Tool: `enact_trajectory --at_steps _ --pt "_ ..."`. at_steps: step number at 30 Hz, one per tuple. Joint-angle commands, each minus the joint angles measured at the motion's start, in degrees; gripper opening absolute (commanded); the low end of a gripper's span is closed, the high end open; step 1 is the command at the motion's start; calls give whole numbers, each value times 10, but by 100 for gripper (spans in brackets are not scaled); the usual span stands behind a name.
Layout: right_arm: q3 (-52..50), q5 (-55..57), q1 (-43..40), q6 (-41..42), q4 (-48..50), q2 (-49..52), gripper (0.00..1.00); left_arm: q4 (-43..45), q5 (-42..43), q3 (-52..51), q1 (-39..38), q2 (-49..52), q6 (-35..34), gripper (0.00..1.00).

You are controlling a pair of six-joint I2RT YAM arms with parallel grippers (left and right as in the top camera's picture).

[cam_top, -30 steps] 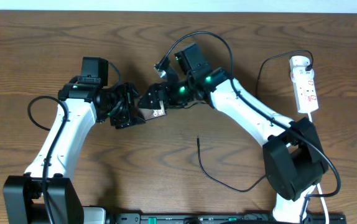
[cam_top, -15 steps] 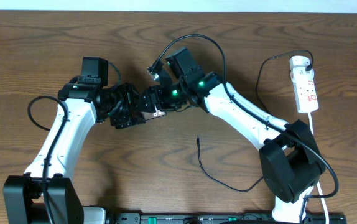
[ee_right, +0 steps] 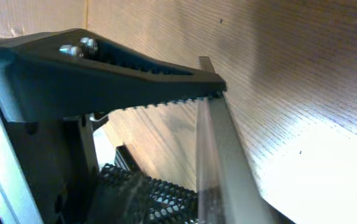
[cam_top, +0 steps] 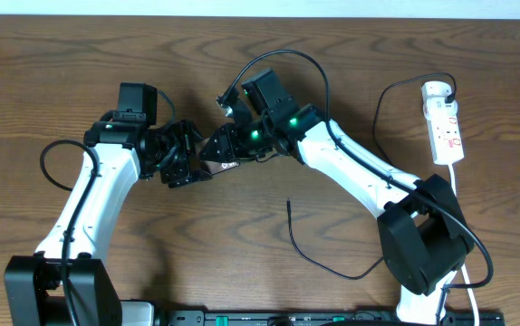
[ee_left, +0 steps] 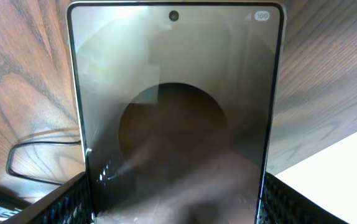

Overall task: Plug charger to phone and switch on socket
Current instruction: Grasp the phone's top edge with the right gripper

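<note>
Currently grips a small flat rectangular phone with a dark glossy face (ee_left: 175, 124) in the left gripper (ee_left: 178, 202), pinching it across its width with textured black pads (ee_left: 66, 202) pressed against both long edges near one end. Shows, on the left wrist view, the screen turned toward the camera, with a small round lens hole at the far short edge. Sits, seen from overhead, above the middle of the brown wood-grain table (cam_top: 151, 54), squeezed between the two wrists.

Meets that phone from the other side with the right gripper (cam_top: 219, 147). Touches the phone's thin edge, on the right wrist view, with one black saw-toothed finger (ee_right: 135, 74). Cannot tell whether the right jaws pinch the phone or stand spread around it.

Elsewhere, has the long thin black charger cable (cam_top: 290, 226) lying loose on the table, apart from both grippers, with its small straight tip free, nearer the robot than the phone. Has the white elongated power strip with red marks (cam_top: 444, 122) at the table's far right, well apart from the phone, with a thin black lead reaching its far end.
</note>
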Motion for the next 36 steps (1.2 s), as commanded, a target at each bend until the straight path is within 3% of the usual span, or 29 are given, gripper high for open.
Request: enact_trajectory --at_steps 1,16,20,21,23,26,28,36 --pt "9 -17 3 -3 2 0 28 1 10 14 -1 -6 -5 7" --pt "9 -17 3 -3 2 0 2 1 10 14 -1 -6 -5 7" --pt "9 -17 3 -3 2 0 1 0 10 14 -1 -6 -5 7" --pt "9 -17 3 -3 2 0 1 0 10 14 -1 -6 1 16" --pt "9 -18 3 -3 2 0 1 0 10 14 -1 -6 4 52" --pt "9 -18 2 -3 2 0 1 0 10 14 -1 -6 8 85" --pt "9 -17 2 -3 2 0 1 0 10 14 -1 -6 17 91" --pt "9 -17 -8 -3 3 0 1 7 39 14 -1 -7 51 92"
